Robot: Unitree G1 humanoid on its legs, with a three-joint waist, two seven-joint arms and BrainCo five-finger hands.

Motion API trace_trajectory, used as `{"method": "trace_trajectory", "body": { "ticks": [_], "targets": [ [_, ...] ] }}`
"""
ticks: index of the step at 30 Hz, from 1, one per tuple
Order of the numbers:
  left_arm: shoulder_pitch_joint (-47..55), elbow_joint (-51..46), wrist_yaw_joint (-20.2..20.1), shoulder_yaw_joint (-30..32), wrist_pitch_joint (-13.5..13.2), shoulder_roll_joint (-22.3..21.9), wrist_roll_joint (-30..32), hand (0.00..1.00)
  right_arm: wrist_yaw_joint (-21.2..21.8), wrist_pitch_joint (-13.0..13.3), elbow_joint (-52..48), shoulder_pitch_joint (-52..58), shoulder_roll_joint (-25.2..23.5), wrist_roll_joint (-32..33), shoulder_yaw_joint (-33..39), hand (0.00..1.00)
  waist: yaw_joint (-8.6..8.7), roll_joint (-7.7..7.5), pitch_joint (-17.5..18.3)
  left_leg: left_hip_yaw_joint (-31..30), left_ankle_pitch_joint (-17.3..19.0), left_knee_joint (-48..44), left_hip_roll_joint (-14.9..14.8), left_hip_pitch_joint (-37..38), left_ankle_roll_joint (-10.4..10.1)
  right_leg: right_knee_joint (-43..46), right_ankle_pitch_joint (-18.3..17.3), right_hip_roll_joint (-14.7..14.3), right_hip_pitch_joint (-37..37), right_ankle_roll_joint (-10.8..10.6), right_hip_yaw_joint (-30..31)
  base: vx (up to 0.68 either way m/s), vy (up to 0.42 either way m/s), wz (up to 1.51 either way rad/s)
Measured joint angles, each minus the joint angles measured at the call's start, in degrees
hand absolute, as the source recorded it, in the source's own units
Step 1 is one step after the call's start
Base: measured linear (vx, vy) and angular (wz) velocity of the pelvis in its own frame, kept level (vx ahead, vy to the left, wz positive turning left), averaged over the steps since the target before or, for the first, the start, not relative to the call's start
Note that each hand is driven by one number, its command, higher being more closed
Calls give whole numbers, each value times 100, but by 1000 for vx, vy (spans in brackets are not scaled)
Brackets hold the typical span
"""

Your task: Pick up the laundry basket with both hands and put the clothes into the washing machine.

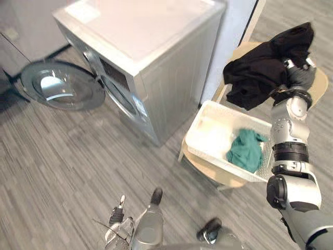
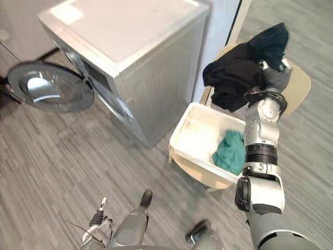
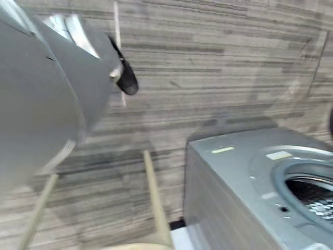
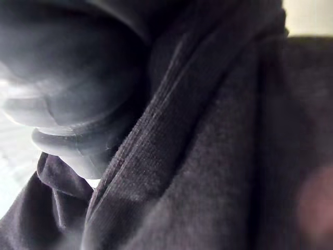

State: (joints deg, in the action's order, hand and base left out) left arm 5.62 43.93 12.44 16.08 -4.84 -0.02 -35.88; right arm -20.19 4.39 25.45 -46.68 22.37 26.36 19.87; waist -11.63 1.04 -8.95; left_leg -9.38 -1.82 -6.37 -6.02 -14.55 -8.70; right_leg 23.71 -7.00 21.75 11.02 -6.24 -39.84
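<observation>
Black garment (image 1: 257, 73) hangs bunched from my right hand (image 1: 301, 77), whose fingers are curled into the cloth, raised just past the white laundry basket (image 1: 210, 133). A teal garment (image 1: 245, 150) lies inside the basket, which rests on a beige chair (image 1: 218, 179) beside the washing machine (image 1: 166, 78), whose door (image 1: 62, 86) is open. My left hand (image 1: 118, 212) hangs low, fingers relaxed.

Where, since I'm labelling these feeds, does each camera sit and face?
Left eye view: head, looking down at washing machine, basket, right hand raised in black garment.
Right eye view: head, beside it; shares that whole scene.
Left wrist view: left wrist, facing floor and washing machine; left hand blurred close.
Right wrist view: right wrist, pressed against the black garment; shares it with eye views.
</observation>
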Motion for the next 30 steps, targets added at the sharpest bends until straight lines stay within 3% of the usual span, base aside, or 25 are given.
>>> {"method": "trace_trajectory", "body": {
  "ticks": [3, 6, 8, 10, 11, 13, 14, 16, 18, 23, 25, 28, 30],
  "targets": [
    [225, -1760, 379, 1100, -7, -39, 190, 0, -89, 107, -288, 140, -6, -154, 91, 100, -49, 48, 322, 117, -9, 244, -28, 326, 15, -468, 201, -188, -241, -58, 91, 80, -13, -19],
    [167, -3531, 863, 1797, -175, 39, 1156, 0, -87, 214, -634, 200, -5, -380, 74, 100, -72, 147, 569, 336, 35, 271, -47, 513, 87, -933, 459, -366, -407, -108, 303, 78, -3, -33],
    [68, -4382, 1176, 1915, -266, 180, 1938, 0, -82, 294, -655, 180, 3, -450, -52, 100, -78, 230, 625, 586, 37, 357, -60, 800, 89, -1342, 715, -488, -596, -119, 562, 42, 8, -68],
    [-101, -4762, 1301, 1894, -302, 280, 2198, 0, -79, 304, -655, 135, 15, -450, -194, 100, -59, 296, 680, 779, 59, 399, -87, 937, 127, -1635, 898, -598, -716, -117, 741, 12, 4, -72],
    [-349, -5123, 1428, 1730, -297, 353, 2612, 0, -31, 313, -655, 75, 79, -449, -332, 100, -19, 339, 716, 938, 61, 428, -103, 1005, 130, -1893, 1077, -690, -731, -98, 919, -18, 12, -68],
    [-582, -5452, 1440, 1486, -306, 449, 2856, 0, 47, 312, -655, -9, 114, -441, -436, 100, 9, 364, 733, 1127, 78, 466, -115, 1068, 157, -2143, 1248, -796, -740, -71, 1097, -47, 21, -67],
    [-790, -5669, 1453, 1120, -333, 602, 3042, 0, 139, 316, -654, -107, 126, -421, -554, 100, 103, 378, 742, 1282, 86, 529, -142, 1159, 167, -2397, 1422, -886, -772, -43, 1260, -58, 13, -58],
    [-1009, -5753, 1417, 738, -379, 805, 3150, 0, 199, 325, -654, -199, 135, -388, -753, 100, 158, 388, 749, 1455, 100, 629, -171, 1277, 185, -2578, 1555, -969, -795, -10, 1431, -63, 6, -60],
    [-1490, -5686, 1123, 142, -472, 1133, 2883, 0, 412, 335, -655, -333, 128, -271, -979, 100, 317, 386, 750, 1670, 118, 661, -191, 1364, 198, -2803, 1743, -1051, -794, 44, 1655, -90, 10, -56],
    [-2420, -5009, 642, -1002, -517, 1440, 2870, 0, 671, 365, -660, -379, 115, -97, -1306, 100, 487, 395, 748, 1956, 140, 744, -215, 1573, 168, -2935, 1911, -1134, -775, 98, 2001, -64, 9, -36],
    [-2804, -4269, 317, -1550, -442, 1615, 2748, 0, 773, 368, -665, -390, 91, 87, -1439, 100, 583, 393, 747, 2043, 162, 743, -256, 1633, 137, -2937, 1923, -1180, -767, 113, 2108, -59, -1, -26],
    [-3044, -3674, 105, -1846, -355, 1627, 2696, 0, 845, 368, -741, -392, 31, 211, -1608, 100, 752, 388, 744, 2058, 190, 742, -306, 1628, 94, -2938, 1922, -1233, -741, 115, 2139, -26, -11, -11],
    [-3251, -3363, -1, -2114, -138, 1627, 2669, 0, 918, 371, -955, -391, -37, 347, -1707, 100, 785, 389, 743, 2129, 207, 742, -350, 1623, 63, -2939, 1961, -1301, -661, 168, 2252, -4, -17, -23]
  ]
}}
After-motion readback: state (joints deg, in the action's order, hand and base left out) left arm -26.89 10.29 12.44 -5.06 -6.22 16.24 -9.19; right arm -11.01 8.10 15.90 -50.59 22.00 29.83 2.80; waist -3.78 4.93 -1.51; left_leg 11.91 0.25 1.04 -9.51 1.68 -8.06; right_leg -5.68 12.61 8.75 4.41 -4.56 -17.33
